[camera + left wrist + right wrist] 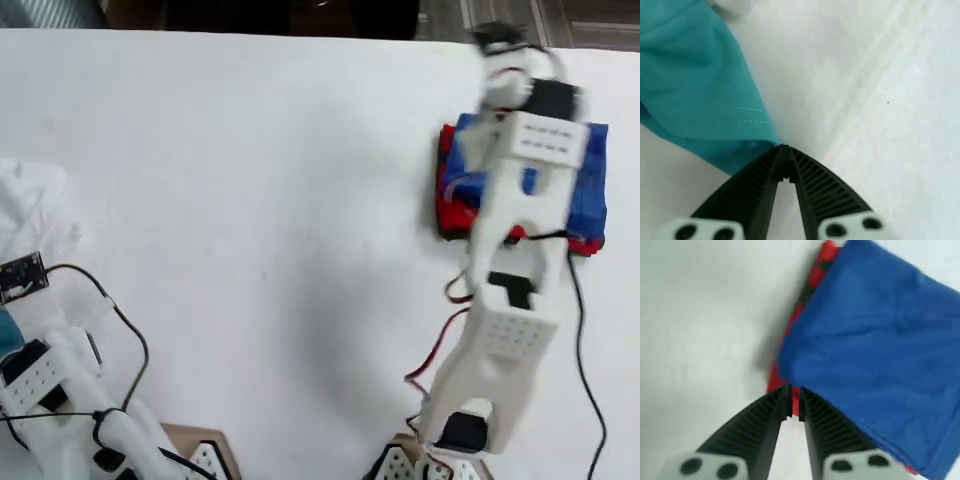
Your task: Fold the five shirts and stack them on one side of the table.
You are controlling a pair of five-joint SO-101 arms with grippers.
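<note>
Shirt stack: blue shirt [596, 190] folded atop red shirt [455, 215], far right on table [260, 160].
Teal shirt [690, 85]: near left edge of the table.
Left claw [784, 151]: pinching Teal shirt's corner.
Right claw [791, 392]: slightly open, empty, over the stack's edge.

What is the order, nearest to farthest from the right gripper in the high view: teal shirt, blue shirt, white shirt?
From the right gripper:
1. blue shirt, right side, lying on the red shirt.
2. white shirt, far left edge.
3. teal shirt, left edge, toward the table's near side.
</note>
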